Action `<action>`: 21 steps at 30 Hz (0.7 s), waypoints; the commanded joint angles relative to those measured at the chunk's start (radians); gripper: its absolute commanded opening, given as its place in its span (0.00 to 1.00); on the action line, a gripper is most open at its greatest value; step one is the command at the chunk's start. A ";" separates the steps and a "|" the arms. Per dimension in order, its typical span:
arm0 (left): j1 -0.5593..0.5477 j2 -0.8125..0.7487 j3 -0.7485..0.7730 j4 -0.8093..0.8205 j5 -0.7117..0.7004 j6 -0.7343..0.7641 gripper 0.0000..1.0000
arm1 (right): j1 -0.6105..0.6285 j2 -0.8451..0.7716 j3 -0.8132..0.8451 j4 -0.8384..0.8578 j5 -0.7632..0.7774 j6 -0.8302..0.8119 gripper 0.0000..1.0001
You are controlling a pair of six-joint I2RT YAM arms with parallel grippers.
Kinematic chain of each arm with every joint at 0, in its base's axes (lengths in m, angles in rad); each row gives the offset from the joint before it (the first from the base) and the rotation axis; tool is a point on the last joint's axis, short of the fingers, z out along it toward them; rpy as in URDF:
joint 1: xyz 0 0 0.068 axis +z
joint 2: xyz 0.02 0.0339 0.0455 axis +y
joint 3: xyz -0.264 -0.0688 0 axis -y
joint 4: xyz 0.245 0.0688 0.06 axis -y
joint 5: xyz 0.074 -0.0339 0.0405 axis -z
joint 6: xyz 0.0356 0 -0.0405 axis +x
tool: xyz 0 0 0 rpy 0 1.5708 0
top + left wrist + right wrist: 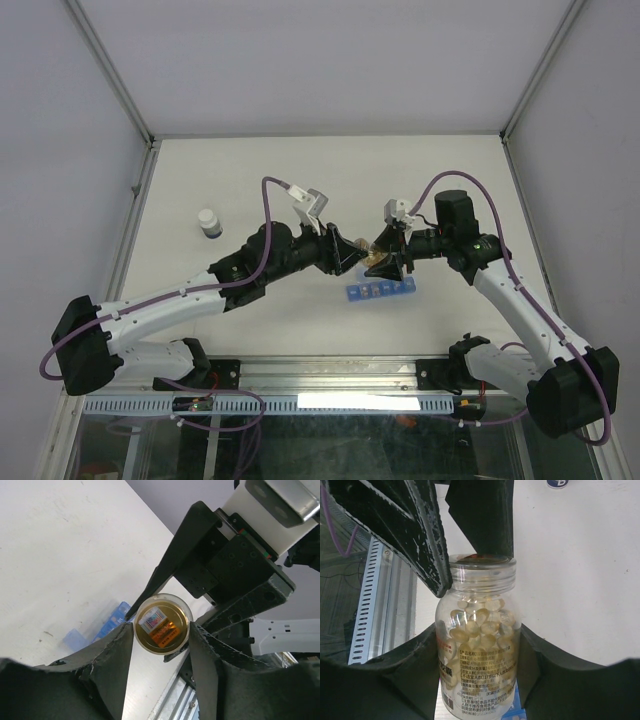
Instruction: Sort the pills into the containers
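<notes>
A clear bottle, part full of pale yellow pills, is held in the air just above the blue pill-organiser strip. My right gripper is shut on the bottle's body. My left gripper meets it from the left. Its fingers close on either side of the bottle's round end. In the right wrist view the left fingers flank the bottle's neck. Part of the organiser shows below the bottle.
A small white bottle with a dark label stands on the table at the left. A metal rail runs along the near edge by the arm bases. White walls enclose the table on three sides.
</notes>
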 commanded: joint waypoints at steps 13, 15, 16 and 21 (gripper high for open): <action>-0.011 0.022 -0.027 0.149 0.346 0.169 0.21 | -0.007 -0.013 0.037 0.041 -0.041 -0.010 0.00; -0.009 0.033 -0.031 0.148 0.405 0.251 0.22 | -0.007 -0.014 0.036 0.041 -0.042 -0.010 0.00; -0.009 0.042 -0.029 0.142 0.437 0.292 0.22 | -0.007 -0.014 0.037 0.040 -0.043 -0.009 0.00; 0.009 0.094 -0.002 0.073 0.592 0.525 0.22 | -0.009 -0.020 0.038 0.039 -0.045 -0.009 0.00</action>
